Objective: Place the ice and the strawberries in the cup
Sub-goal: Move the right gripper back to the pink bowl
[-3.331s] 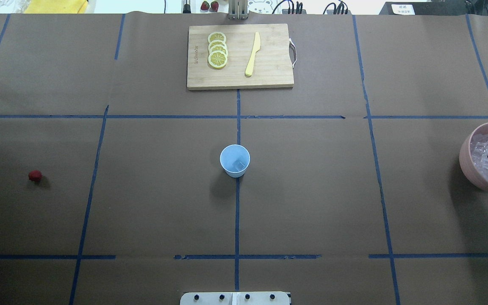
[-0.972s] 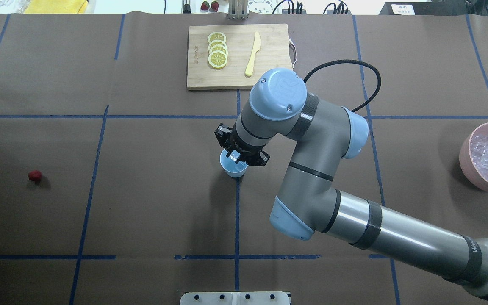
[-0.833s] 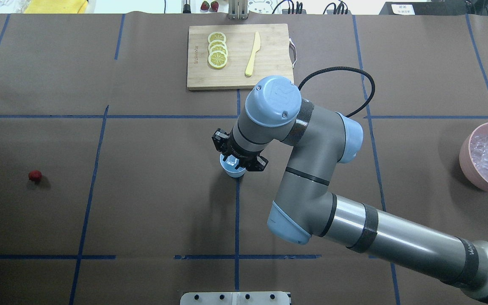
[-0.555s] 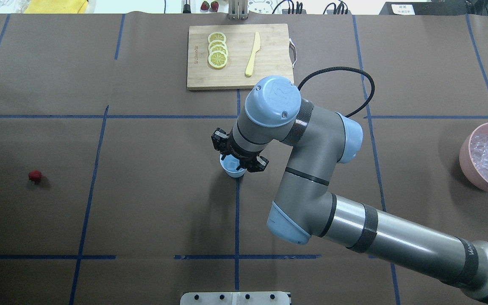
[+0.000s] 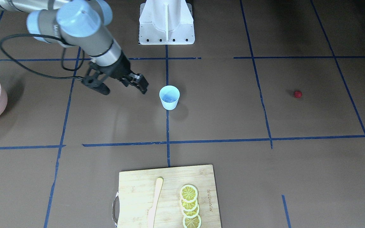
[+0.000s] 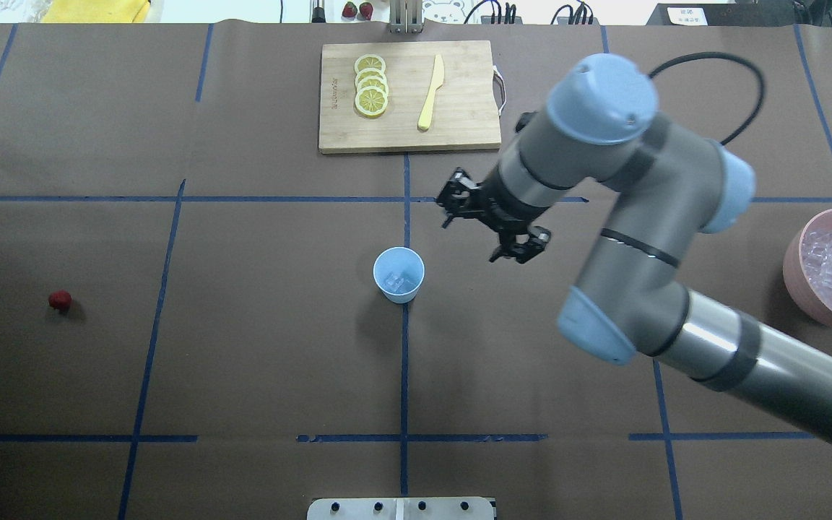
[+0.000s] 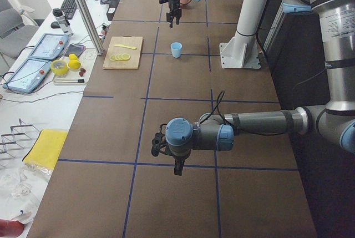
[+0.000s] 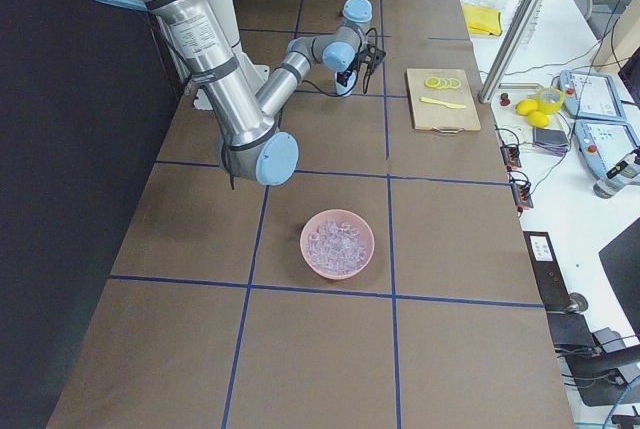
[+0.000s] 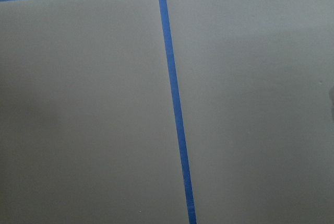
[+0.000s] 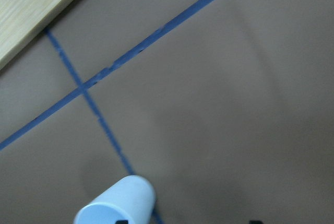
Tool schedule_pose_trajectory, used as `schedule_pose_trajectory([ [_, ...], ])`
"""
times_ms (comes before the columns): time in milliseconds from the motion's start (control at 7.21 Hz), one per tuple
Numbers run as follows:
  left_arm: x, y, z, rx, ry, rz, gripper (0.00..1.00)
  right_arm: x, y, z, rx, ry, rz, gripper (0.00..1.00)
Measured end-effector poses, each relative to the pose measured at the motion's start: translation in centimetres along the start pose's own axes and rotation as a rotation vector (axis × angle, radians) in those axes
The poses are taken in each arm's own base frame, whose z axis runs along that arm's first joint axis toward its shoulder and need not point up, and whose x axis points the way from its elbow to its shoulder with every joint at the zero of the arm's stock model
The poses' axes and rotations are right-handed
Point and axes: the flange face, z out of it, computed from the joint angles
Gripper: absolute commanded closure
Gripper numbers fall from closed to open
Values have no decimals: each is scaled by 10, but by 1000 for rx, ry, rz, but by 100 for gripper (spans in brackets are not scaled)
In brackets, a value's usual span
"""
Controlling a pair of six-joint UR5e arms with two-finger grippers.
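We see the right pincer (image 6: 484, 230) spread wide and empty, hovering just up and right of the cup (image 6: 404, 294) at mid-frame. The cup holds ice (image 6: 396, 280). The strawberry (image 6: 60, 300) lies far left on the table (image 6: 257, 347). Whether the left pincer (image 7: 176, 166) is parted or closed, we cannot tell.

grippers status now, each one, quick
left gripper: cannot tell
right gripper: open, holding nothing
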Motion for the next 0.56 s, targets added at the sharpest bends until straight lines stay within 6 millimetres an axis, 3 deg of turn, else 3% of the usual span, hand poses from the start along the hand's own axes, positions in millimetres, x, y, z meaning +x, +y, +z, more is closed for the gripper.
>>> schedule_pose_trajectory([
  [139,0,0,0,-1,0,-1,0,77,-24,-29,28,30,-89,17],
  [278,0,1,0,-1,0,-2,0,141,-47,-49,58,77,-173,17],
  [555,-1,5,2,-4,5,-6,0,243,-93,-81,101,181,-368,17],
])
